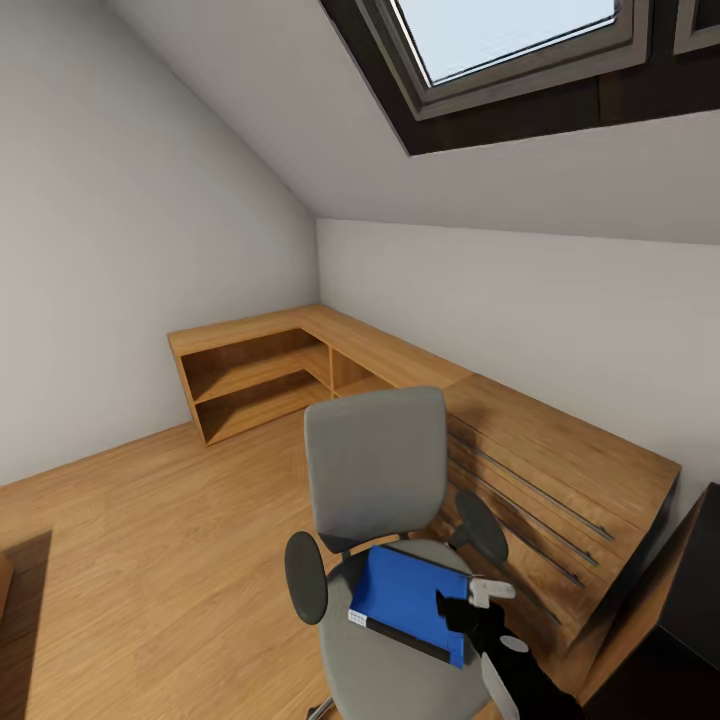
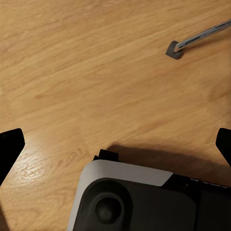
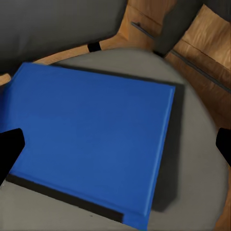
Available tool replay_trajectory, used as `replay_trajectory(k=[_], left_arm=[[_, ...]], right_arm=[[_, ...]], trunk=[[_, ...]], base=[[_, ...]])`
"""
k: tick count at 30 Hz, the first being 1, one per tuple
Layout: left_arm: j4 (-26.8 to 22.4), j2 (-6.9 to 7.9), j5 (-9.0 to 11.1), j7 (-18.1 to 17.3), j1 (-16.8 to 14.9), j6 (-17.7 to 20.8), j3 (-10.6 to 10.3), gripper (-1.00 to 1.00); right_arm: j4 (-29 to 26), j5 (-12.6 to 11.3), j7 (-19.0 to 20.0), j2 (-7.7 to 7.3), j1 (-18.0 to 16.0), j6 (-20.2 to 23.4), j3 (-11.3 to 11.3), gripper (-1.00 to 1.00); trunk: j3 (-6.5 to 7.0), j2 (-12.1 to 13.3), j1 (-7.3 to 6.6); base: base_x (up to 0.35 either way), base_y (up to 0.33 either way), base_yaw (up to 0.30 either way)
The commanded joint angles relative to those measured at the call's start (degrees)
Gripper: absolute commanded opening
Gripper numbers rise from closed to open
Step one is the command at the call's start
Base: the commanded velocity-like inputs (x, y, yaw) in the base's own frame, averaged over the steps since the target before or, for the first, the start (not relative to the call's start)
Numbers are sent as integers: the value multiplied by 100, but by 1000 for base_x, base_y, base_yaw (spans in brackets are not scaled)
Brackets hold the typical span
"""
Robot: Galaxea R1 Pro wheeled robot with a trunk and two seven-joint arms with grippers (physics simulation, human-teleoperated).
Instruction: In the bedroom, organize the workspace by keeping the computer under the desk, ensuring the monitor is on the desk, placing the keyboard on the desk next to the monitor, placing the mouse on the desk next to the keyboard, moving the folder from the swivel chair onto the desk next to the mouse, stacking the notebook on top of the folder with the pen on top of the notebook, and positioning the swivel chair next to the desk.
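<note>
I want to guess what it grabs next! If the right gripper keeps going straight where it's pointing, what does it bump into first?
Most likely the folder, lying flat on the swivel chair seat. The right gripper is open and points at its blue cover. How far off it is, I can't tell.

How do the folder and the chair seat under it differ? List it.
The folder is bright blue with a dark spine; the swivel chair seat is grey. The folder is flat, hard-edged and rectangular; the seat is rounded and padded. The folder is smaller, covering only part of the seat, and lies skewed on it. Both lie roughly level below the right gripper.
</note>
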Motion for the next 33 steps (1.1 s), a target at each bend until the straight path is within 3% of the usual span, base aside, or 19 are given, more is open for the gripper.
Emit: replay_trajectory(k=[1, 9, 13, 18, 33], left_arm=[[4, 1, 32, -8, -3, -18, -9, 100], [4, 2, 33, -8, -3, -19, -6, 100], [4, 1, 33, -8, -3, -18, -9, 100], [4, 1, 33, -8, -6, -17, -10, 100], [4, 1, 33, -8, -4, -19, -10, 100]], right_arm=[[-65, 3, 14, 8, -3, -14, -14, 100], [-295, -27, 11, 32, -3, -233, 1, 100], [-300, -16, -13, 198, -3, -540, -14, 100], [-298, -1, -34, 296, -3, -733, -23, 100], [-129, -8, -44, 326, -3, -885, -40, 100]], trunk=[[-6, -4, 0], [-6, -4, 0], [-6, -4, 0], [-6, -4, 0], [-18, -4, 0]], base=[[0, 0, 0], [0, 0, 0], [0, 0, 41], [0, 0, 171], [0, 0, 205]])
